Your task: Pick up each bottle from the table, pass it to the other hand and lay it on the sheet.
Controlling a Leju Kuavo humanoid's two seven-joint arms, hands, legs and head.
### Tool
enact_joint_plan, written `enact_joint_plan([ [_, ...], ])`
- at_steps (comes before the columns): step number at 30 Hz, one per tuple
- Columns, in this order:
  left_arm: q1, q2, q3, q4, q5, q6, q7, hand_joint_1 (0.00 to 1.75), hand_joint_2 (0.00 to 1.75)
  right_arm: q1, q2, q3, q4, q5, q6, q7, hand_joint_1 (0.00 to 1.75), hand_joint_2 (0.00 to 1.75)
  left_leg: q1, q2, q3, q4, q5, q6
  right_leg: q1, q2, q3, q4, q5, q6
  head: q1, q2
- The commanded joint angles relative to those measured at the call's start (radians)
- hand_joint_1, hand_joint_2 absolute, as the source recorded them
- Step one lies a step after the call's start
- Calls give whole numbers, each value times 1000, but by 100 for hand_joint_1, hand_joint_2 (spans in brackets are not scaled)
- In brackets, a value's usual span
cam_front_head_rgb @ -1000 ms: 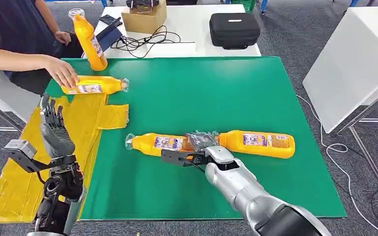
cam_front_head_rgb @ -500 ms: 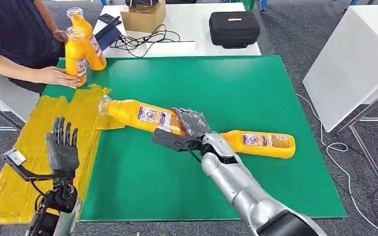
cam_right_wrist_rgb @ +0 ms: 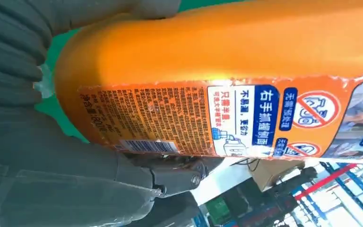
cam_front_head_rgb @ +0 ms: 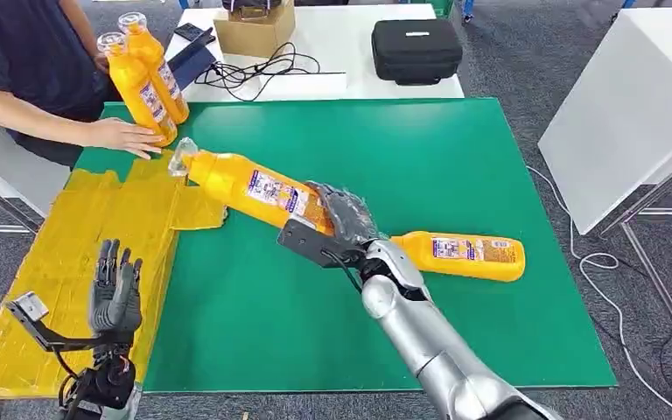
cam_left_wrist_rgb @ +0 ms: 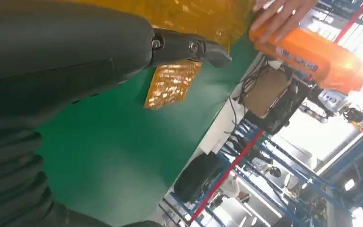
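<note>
The right hand gripped an orange bottle, lifted above the green table, cap toward the far-left yellow sheet. The left hand hung near-left, fingers spread, holding nothing.

Orange bottle lifted, tilted; second flat on table.
</note>
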Motion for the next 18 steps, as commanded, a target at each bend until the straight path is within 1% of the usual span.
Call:
enact_joint_plan([
  [1, -28, -62, -145, -70, -3, 44, 10, 0, 175, -145, 59, 221, 197, -153, -15, 96, 175, 175, 0, 0, 3, 1, -2, 0, 0, -1, 4, 1, -2, 2, 0, 0],
  [2, -30, -67, -166, -83, 1, 56, 16, 0, 175, -156, 59, 281, 204, -199, -29, 115, 175, 175, -1, 0, 1, 0, -1, 0, -1, -1, 1, 1, -1, 2, -1, 0],
  [4, -30, -70, -179, -93, 2, 71, 19, 0, 175, -159, 59, 316, 204, -226, -47, 129, 175, 175, 0, 1, 4, 1, -2, 1, 0, -1, 4, 1, -2, 3, 0, 0],
  [5, -30, -70, -180, -94, 2, 71, 19, 0, 175, -156, 59, 320, 206, -226, -46, 130, 175, 175, 0, 0, 2, 0, -1, 1, 0, -1, 2, 0, -1, 2, 0, 0],
  [6, -28, -73, -189, -103, 8, 67, 20, 0, 175, -162, 59, 372, 206, -246, -31, 138, 175, 175, 0, -1, 3, 0, -1, 1, 0, -2, 4, -1, -1, 2, 0, 0],
  [7, -30, -77, -196, -108, 11, 64, 22, 0, 175, -159, 59, 396, 199, -260, -27, 146, 175, 175, 0, 0, 5, 0, -2, 1, 0, -1, 5, -1, -1, 3, 0, 0],
  [8, -34, -86, -213, -120, 12, 65, 23, 0, 175, -158, 59, 473, 183, -294, -30, 173, 175, 175, 0, 0, 2, 0, -1, 1, 0, -1, 2, 0, -1, 2, 0, 0],
  [9, -35, -89, -218, -123, 14, 68, 25, 0, 175, -157, 59, 492, 177, -306, -39, 184, 175, 175, 0, 0, 3, 0, -1, 1, 0, -2, 4, -1, -1, 2, 0, 0],
  [10, -35, -90, -222, -126, 14, 73, 27, 0, 175, -157, 59, 509, 174, -317, -48, 192, 175, 175, 0, 0, 5, 0, -2, 1, 0, -2, 6, -1, -2, 3, 0, 0],
  [11, -35, -90, -222, -126, 14, 73, 27, 0, 175, -157, 59, 509, 174, -317, -48, 192, 175, 175, -1, -1, 2, 0, -1, 0, -1, -2, 3, 0, -1, 2, 0, 0],
  [12, -35, -90, -222, -126, 14, 73, 27, 0, 175, -157, 59, 509, 174, -317, -48, 192, 175, 175, 0, -1, 4, 0, -2, 0, 0, -2, 5, -1, -2, 2, 0, 0],
  [13, -35, -90, -222, -126, 14, 73, 27, 0, 175, -157, 59, 509, 174, -317, -48, 192, 175, 175, -1, -1, 1, 0, 0, 0, -1, -2, 2, -1, -1, 1, 0, 0],
  [14, -35, -88, -223, -126, 14, 73, 28, 0, 175, -161, 59, 511, 179, -322, -49, 192, 175, 175, 0, -1, 3, 0, -1, 0, 0, -2, 4, -1, -2, 2, 0, 0],
  [15, -34, -86, -221, -125, 14, 73, 27, 0, 175, -163, 59, 511, 180, -323, -49, 191, 175, 175, -1, -1, 1, 0, 0, 0, -1, -2, 1, 0, -1, 1, 0, 0],
  [18, -34, -86, -221, -125, 14, 73, 27, 0, 175, -163, 59, 511, 180, -323, -49, 191, 175, 175, 0, -1, 3, 0, -1, 0, 0, -2, 4, 0, -1, 2, 0, 0],
])
